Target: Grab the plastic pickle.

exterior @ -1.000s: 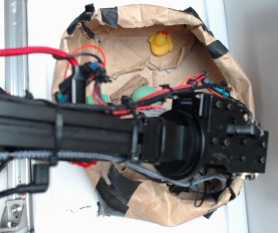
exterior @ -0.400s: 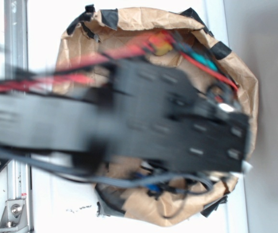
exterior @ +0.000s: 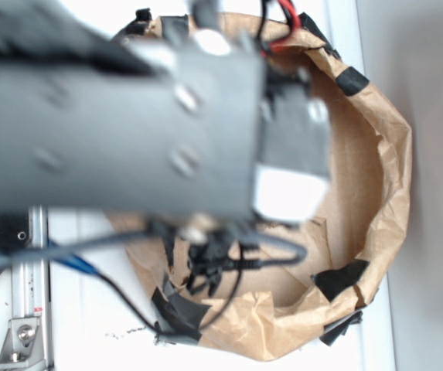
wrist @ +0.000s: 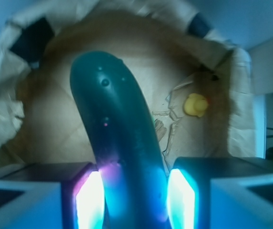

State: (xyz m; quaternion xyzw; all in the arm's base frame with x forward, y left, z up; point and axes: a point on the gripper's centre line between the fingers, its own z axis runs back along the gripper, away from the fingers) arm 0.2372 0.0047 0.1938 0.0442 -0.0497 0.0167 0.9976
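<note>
In the wrist view my gripper (wrist: 135,200) is clamped on the plastic pickle (wrist: 117,143), its two lit pads pressing the pickle's near end from left and right, and the piece is lifted clear above the floor of the paper-lined basket (wrist: 12,114). I judge the pickle to be light and stiff: it holds its curved shape with no sag though it is gripped only at one end. Its skin is glossy and smooth with a few small bumps, so I expect it to be slippery and liable to pivot or slide between flat pads. A hold nearer the middle would balance it better, but the end grip I have looks secure enough so long as I move gently. Its long axis runs away from me, from the pads at the near edge of the wrist view up toward the far side of the basket, bowing a little to the left, with the rounded free tip pointing mostly away from me and only slightly left. A yellow rubber duck (wrist: 196,105) lies well apart on the basket floor to the right. In the exterior view my arm (exterior: 128,116) is blurred and hides the pickle entirely.
</note>
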